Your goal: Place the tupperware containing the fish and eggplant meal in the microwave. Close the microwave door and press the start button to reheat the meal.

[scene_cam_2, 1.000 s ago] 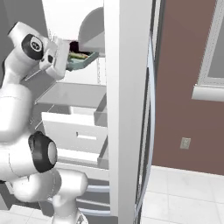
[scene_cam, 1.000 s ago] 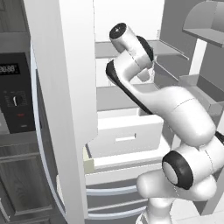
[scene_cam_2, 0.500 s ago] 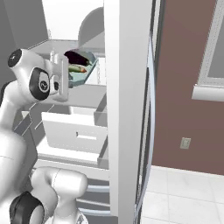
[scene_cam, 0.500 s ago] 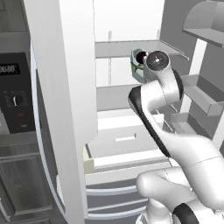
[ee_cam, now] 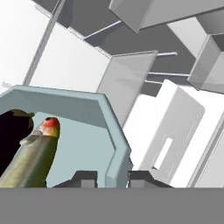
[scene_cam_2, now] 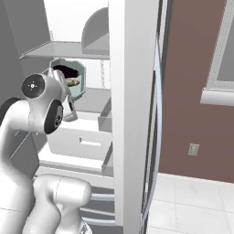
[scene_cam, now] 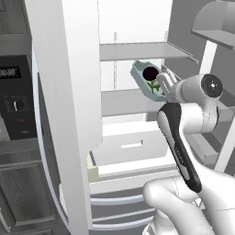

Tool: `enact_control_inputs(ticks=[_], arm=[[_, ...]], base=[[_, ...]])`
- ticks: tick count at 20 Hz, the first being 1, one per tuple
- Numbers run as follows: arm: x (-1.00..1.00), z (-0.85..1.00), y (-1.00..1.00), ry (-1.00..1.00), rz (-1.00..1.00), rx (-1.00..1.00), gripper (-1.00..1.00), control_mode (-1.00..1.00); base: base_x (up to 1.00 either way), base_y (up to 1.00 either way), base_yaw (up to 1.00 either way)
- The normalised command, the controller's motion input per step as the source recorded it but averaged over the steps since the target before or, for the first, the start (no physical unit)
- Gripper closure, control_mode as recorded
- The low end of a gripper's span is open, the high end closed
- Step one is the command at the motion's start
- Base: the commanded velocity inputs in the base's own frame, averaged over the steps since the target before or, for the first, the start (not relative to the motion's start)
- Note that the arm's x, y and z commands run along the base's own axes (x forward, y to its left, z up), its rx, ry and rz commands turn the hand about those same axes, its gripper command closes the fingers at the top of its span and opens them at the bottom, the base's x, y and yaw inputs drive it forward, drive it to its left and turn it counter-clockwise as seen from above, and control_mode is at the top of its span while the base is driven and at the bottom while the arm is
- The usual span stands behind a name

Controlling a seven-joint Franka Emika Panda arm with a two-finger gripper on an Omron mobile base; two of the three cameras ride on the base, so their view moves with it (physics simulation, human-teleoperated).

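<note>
The microwave [scene_cam: 16, 103] is cut by the left edge of the left base view, its display digits too small to read. In the hand view the tupperware [ee_cam: 111, 131] runs off the left edge, the eggplant [ee_cam: 13, 135] half lost there, and the gripper [ee_cam: 112, 178] fingertips sink into the bottom, their grip on the rim hard to judge.

The tupperware [scene_cam: 148, 79] hangs between two fridge shelves [scene_cam: 137, 50], above the drawer [scene_cam: 133, 146].
</note>
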Motion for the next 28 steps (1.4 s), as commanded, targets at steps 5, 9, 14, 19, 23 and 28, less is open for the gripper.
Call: enact_control_inputs(ticks=[5,9,14,19,23,28], arm=[[-0.54,-0.05,0.0,0.01,0.13,-0.13,1.0,-1.0],[-0.24,-0.08,0.0,0.0,0.0,-0.1,1.0,-1.0],[0.0,0.0,0.0,0.0,0.0,0.0,1.0,-1.0],[0.0,0.0,0.0,0.0,0.0,0.0,1.0,-1.0],[0.0,0.0,0.0,0.0,0.0,0.0,1.0,-1.0],[0.0,0.0,0.0,0.0,0.0,0.0,1.0,1.0]], base=[[0.0,0.0,0.0],[0.0,0.0,0.0],[0.0,0.0,0.0],[0.0,0.0,0.0],[0.0,0.0,0.0],[0.0,0.0,0.0]])
